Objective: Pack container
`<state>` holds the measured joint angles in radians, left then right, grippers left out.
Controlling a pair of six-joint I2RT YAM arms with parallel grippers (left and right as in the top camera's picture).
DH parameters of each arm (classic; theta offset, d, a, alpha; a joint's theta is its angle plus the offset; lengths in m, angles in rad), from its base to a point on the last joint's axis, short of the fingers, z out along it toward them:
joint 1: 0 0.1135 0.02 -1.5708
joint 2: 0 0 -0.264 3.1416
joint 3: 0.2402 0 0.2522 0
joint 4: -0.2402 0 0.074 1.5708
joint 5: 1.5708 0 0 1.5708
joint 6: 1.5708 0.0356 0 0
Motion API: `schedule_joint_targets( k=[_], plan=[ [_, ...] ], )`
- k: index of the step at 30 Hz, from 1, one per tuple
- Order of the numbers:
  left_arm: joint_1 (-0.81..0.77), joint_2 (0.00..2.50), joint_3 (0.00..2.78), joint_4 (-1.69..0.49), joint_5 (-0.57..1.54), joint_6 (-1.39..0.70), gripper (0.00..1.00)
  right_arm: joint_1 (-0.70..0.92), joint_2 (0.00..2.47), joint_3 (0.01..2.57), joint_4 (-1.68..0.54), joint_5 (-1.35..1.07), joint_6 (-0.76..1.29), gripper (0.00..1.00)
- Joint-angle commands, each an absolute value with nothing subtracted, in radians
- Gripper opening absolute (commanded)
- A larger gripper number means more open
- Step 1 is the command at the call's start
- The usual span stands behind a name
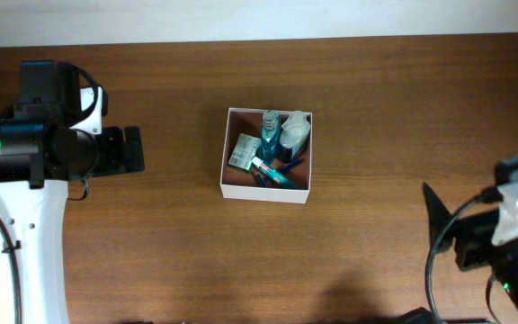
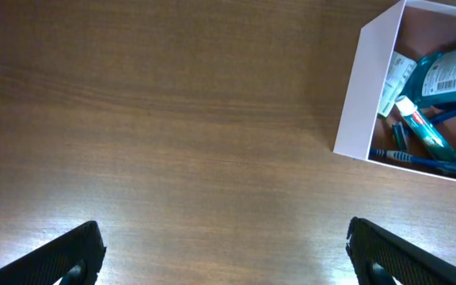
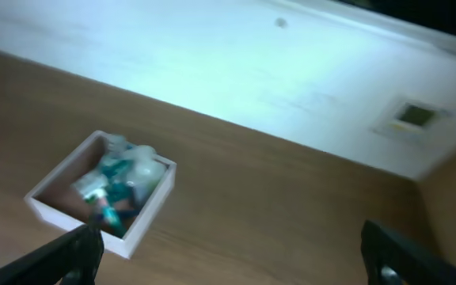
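The container (image 1: 264, 192) sat at the middle of the desk (image 1: 376, 108) holding a teal bottle (image 1: 270, 133), a tube (image 1: 272, 172) and other toiletries, nothing loose showed outside it, and the left jaws and right jaws gaped wide and empty, so packing looked finished.

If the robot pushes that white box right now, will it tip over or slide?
Probably slide: the container is low and wide, sitting flat on the smooth table. Its thin walls look like card, so they might bend. The bottle inside may shift.
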<state>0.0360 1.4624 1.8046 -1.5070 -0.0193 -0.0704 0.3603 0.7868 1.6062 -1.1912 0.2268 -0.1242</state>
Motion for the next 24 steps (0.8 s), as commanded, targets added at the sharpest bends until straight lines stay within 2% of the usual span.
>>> schedule_joint_targets(
  k=[1,13,24],
  plan=[
    [0.040,1.449,1.815,-1.508,-0.026,-0.062,0.99,0.230,0.701,1.427,-1.131,0.109,-0.176,0.99],
    [0.040,1.449,1.815,-1.508,-0.026,-0.062,0.99,-0.007,0.294,0.617,-0.767,-0.147,-0.176,0.99],
    [0.040,1.449,1.815,-1.508,-0.026,-0.062,0.99,-0.061,0.044,0.278,-0.698,-0.224,-0.175,0.99]
  ],
)
